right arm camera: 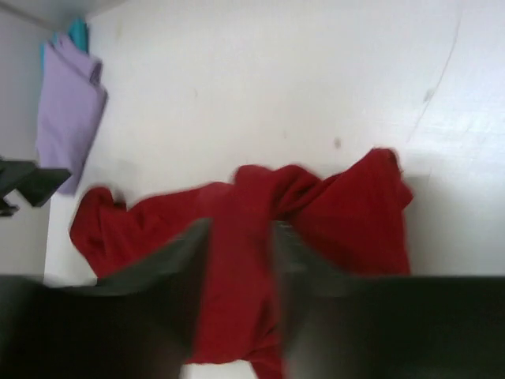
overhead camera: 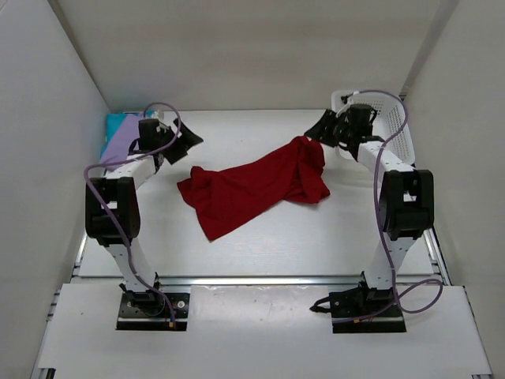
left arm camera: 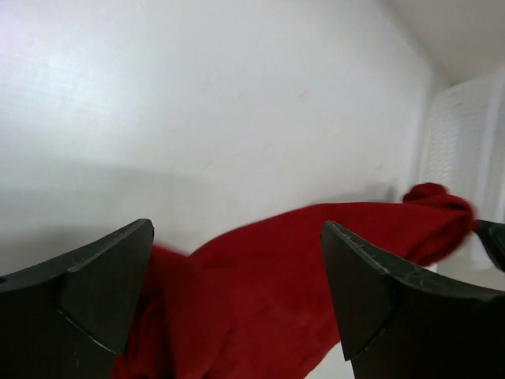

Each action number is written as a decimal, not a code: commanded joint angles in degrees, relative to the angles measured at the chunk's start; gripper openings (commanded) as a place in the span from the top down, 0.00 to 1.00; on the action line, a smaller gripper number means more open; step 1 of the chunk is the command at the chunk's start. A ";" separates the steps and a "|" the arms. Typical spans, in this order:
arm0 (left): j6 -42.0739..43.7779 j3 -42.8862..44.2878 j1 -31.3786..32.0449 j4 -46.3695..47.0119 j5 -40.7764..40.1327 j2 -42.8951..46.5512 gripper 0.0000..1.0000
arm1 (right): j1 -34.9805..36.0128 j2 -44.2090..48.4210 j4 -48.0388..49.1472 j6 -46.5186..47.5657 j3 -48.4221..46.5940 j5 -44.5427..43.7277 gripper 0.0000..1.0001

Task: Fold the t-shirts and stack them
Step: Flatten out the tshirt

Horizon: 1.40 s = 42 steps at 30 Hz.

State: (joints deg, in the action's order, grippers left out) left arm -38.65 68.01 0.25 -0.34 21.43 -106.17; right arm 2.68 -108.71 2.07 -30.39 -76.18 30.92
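The red t-shirt [overhead camera: 251,189] lay crumpled and unfolded across the middle of the desk [overhead camera: 260,253]. It stretched on a slant from a wide end nearer the left arm up to a bunched end beside the right pincer [overhead camera: 319,128]. The left pincer [overhead camera: 183,142] hung just past the shirt's left end, released, its two dark fingers [left arm camera: 102,292] spread wide. Nothing sat between them, and the red cloth showed only on the desk beyond them. The right pincer's fingers [right arm camera: 177,272] stood part way apart in its own blurred wrist view, with red cloth filling the gap. Whether they pinched that cloth or only hung over it could not be told. At the far left corner the lavender t-shirt [overhead camera: 120,150] lay folded on top of the teal t-shirt [overhead camera: 117,122], whose edge stuck out behind it. Both were well apart from the red one. A white lattice basket [overhead camera: 394,134] stood at the far right, behind the right arm.
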 commanded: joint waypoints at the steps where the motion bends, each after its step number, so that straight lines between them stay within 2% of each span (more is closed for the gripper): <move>1: 1.56 5.03 -0.16 0.86 -0.69 6.14 0.01 | 1.10 4.20 -7.93 4.37 -7.66 -6.81 0.56; 2: 0.69 3.55 -0.16 1.82 0.36 7.80 0.01 | 1.54 6.12 -9.87 4.38 -7.58 -9.36 0.50; 4: -0.01 -0.58 0.27 4.11 1.06 12.37 0.01 | 2.50 11.04 -9.28 3.59 -3.03 -12.79 0.49; 6: -1.16 -10.30 1.85 8.14 2.91 17.45 0.01 | 4.52 19.80 -5.68 1.75 8.62 -17.10 0.46; 8: -1.86 -18.12 6.05 9.47 2.13 22.74 0.18 | 5.32 25.17 -0.86 -0.10 17.44 -17.56 0.48; 9: -1.52 -23.74 7.29 10.09 0.30 26.68 0.39 | 5.32 28.78 0.12 -1.32 22.60 -16.95 0.53; 10: -1.16 -28.50 10.18 8.53 -3.12 30.81 0.54 | 5.23 31.25 3.35 -2.82 27.27 -14.07 0.56; 12: -0.89 -35.18 15.11 6.67 -8.30 35.49 0.75 | 6.97 34.07 4.00 -2.39 32.21 -12.20 0.62; 15: -5.27 -46.43 18.11 7.45 -13.16 42.79 0.76 | 12.24 38.38 3.57 -0.03 37.75 -14.82 0.62; 17: -8.79 -53.91 19.51 8.52 -17.19 48.48 0.64 | 14.10 40.32 2.86 0.42 39.70 -15.36 0.63; 19: -11.26 -56.74 19.52 9.30 -18.00 51.85 0.57 | 15.24 42.60 3.38 0.59 41.64 -15.01 0.62; 23: -14.78 -57.46 20.84 2.64 -21.34 56.15 0.42 | 16.57 43.67 3.91 0.51 44.10 -14.75 0.62; 26: -20.03 -60.70 22.68 3.40 -20.73 57.83 0.37 | 17.10 43.14 4.87 0.07 44.45 -14.04 0.61; 29: -25.58 -64.22 24.53 7.88 -19.77 57.05 0.38 | 17.89 42.79 6.28 -0.02 44.63 -13.78 0.61; 32: -29.97 -64.23 27.08 8.42 -19.59 53.96 0.39 | 18.06 42.87 6.20 0.07 44.55 -13.52 0.61; 36: -33.14 -63.88 29.89 8.42 -21.34 53.00 0.40 | 17.10 43.58 7.34 -0.37 45.94 -12.90 0.61; 42: -37.19 -63.09 31.39 12.46 -21.34 45.80 0.47 | 16.04 44.54 9.18 -0.72 46.83 -11.67 0.61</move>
State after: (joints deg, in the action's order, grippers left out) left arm -72.82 5.21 30.79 13.58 1.87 -57.08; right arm 19.40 -66.00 6.96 -31.27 -29.93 18.52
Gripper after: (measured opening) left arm 0.530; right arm 0.393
